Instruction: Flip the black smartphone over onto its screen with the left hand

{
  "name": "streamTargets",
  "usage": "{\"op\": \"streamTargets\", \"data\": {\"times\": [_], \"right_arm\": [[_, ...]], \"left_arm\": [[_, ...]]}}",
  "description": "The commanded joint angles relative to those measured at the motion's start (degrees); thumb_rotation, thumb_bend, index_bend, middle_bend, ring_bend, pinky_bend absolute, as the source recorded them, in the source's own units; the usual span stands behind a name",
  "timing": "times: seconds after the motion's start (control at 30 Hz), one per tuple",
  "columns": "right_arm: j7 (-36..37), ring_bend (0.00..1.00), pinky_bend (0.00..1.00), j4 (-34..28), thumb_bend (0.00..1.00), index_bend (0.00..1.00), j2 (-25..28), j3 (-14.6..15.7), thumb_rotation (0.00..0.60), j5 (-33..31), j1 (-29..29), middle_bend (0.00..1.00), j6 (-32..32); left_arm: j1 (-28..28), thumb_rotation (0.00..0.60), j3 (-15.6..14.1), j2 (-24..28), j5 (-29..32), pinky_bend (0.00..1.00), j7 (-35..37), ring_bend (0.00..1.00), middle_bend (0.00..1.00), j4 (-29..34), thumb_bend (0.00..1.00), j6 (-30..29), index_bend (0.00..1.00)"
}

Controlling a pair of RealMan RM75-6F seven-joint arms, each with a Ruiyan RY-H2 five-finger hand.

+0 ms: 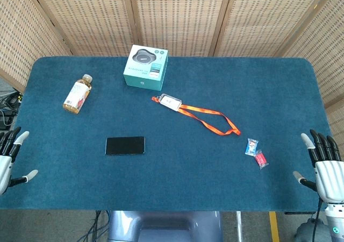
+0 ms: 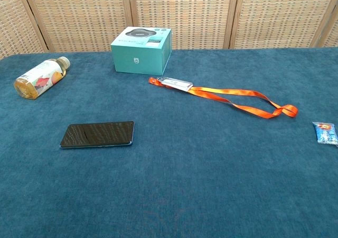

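Blue felt surface: table (image 1: pixel 177 199) covered in deep blue cloth, backed by woven cane screens (image 1: pixel 177 16).
Left hand: left hand (image 1: pixel 7 157) at the table's near left edge, fingers spread, holding nothing, well apart from the phone.
Bottle: drink bottle (image 1: pixel 78 94) with amber liquid, lying on its side at far left.
Task object: black smartphone (image 1: pixel 125 145) lying flat, long side across the table, left of centre, dark glossy face up; nothing touches it.
Box: teal carton (image 1: pixel 145 66) standing at the far centre edge.
Lanyard: orange lanyard (image 1: pixel 207 118) with a badge holder (image 1: pixel 170 101) at its left end, just right of the box.
Wrapped items: blue packet (image 1: pixel 251 147) and red packet (image 1: pixel 260 159), just beside each other at right.
Right hand: right hand (image 1: pixel 325 166) at the near right edge, fingers spread, empty.
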State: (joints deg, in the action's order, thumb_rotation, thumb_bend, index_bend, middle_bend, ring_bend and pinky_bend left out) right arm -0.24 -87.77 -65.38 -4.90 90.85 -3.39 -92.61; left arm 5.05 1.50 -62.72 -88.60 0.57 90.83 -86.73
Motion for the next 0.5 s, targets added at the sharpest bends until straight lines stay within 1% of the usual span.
{"op": "streamTargets", "data": {"times": [0.03,0.2,0.3,0.37,0.5], "right_arm": [[-0.11,0.00,0.00,-0.09,0.00,0.00,0.04,-0.04,0.600,-0.11,0.00,0.00,0.06],[-0.38,0.00,0.00,-0.42,0.00,0.00,0.17,0.13,0.600,-0.08,0.08,0.00,0.22],[-0.48,0.00,0.00,-0.74,0.00,0.00,0.32,0.26,0.600,0.10,0.12,0.00,0.24],[-0.50,0.00,0.00,-0.92,0.00,0.00,0.36,0.22,0.600,0.08,0.08,0.00,0.29],[-0.49,0.00,0.00,-1.14,0.00,0.00,0.41,0.13,0.600,-0.21,-0.13,0.00,0.82]], "left_arm": [[0.03,0.600,0.01,0.02,0.07,0.00,-0.20,0.00,0.00,0.10,0.00,0.08,0.00],[0.51,0.600,-0.12,-0.05,0.47,0.00,-0.75,0.00,0.00,0.29,0.00,1.43,0.00],[1.98,0.600,-0.03,-0.02,0.78,0.00,-0.84,0.00,0.00,0.71,0.00,4.14,0.00],[3.60,0.600,0.31,-0.20,1.34,0.00,-1.05,0.00,0.00,1.42,0.00,6.87,0.00],[9.62,0.600,1.85,-0.58,2.97,0.00,-3.66,0.00,0.00,4.37,0.00,16.08,0.00]]}}
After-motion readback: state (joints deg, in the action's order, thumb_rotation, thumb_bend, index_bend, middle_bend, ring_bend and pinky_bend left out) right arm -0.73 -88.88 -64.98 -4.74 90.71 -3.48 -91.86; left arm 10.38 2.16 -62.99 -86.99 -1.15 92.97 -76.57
